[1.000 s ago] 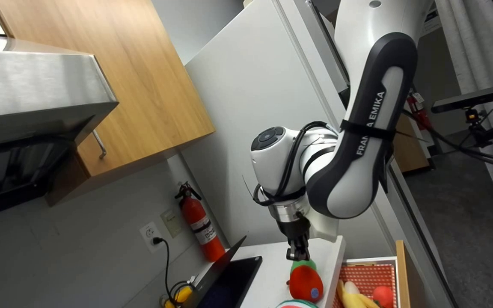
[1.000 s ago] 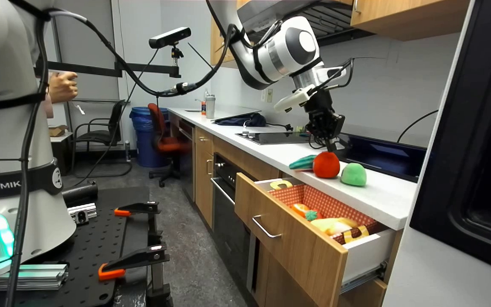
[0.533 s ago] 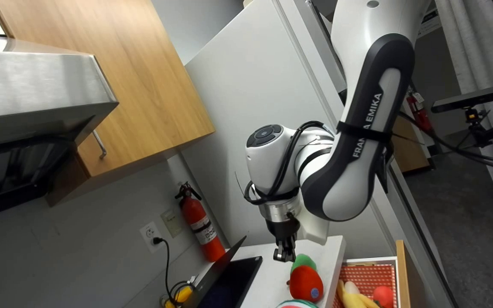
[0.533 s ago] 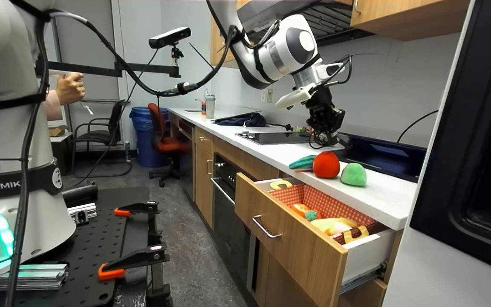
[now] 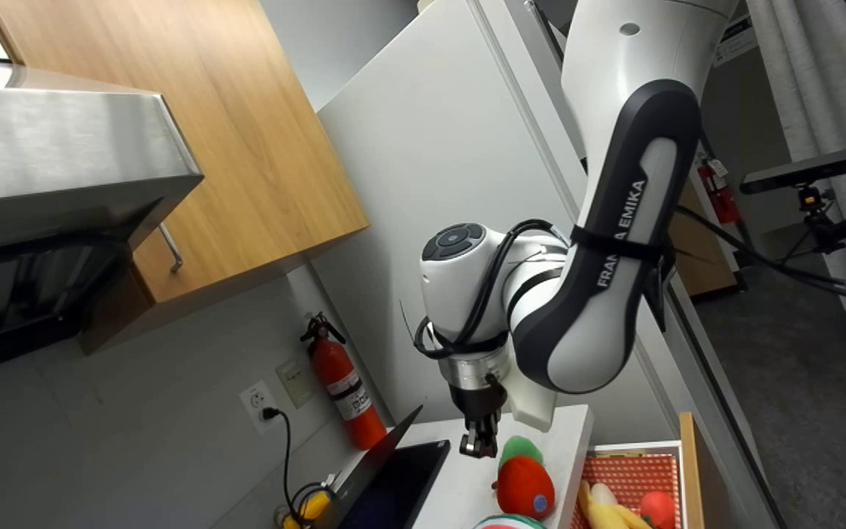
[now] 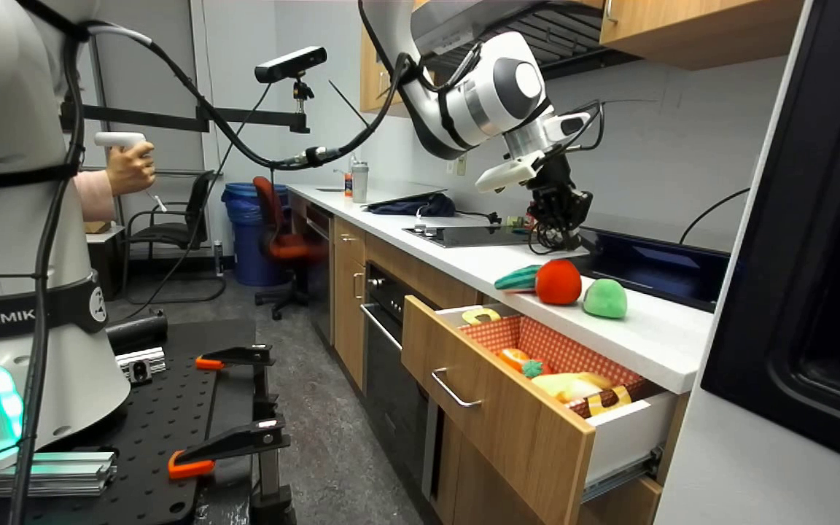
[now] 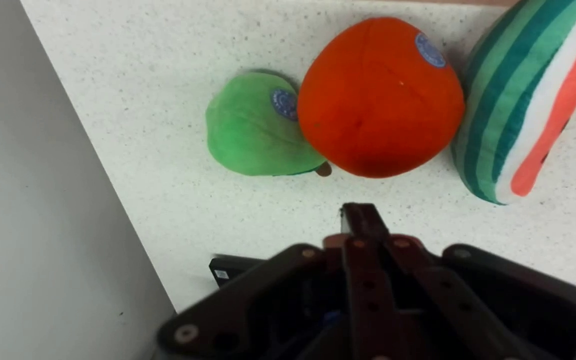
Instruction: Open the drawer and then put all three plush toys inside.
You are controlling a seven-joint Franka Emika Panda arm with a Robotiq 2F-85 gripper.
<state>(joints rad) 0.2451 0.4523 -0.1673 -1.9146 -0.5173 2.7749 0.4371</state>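
Though near, red toy [image 7: 381,97] outside pincer [image 7: 364,220]

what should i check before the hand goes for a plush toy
Drawer pulled open: ok.
Red plush fruit, green plush fruit and watermelon-slice plush on the countertop: ok.
Hand open for a grasp: not ok, shut and empty.
Hand above a toy: not ok, the wrist view shows countertop in between.
Red plush fruit apart from its neighbours: cannot tell, overlap in the wrist view.
Drawer room for all three: cannot tell, inside partly hidden.
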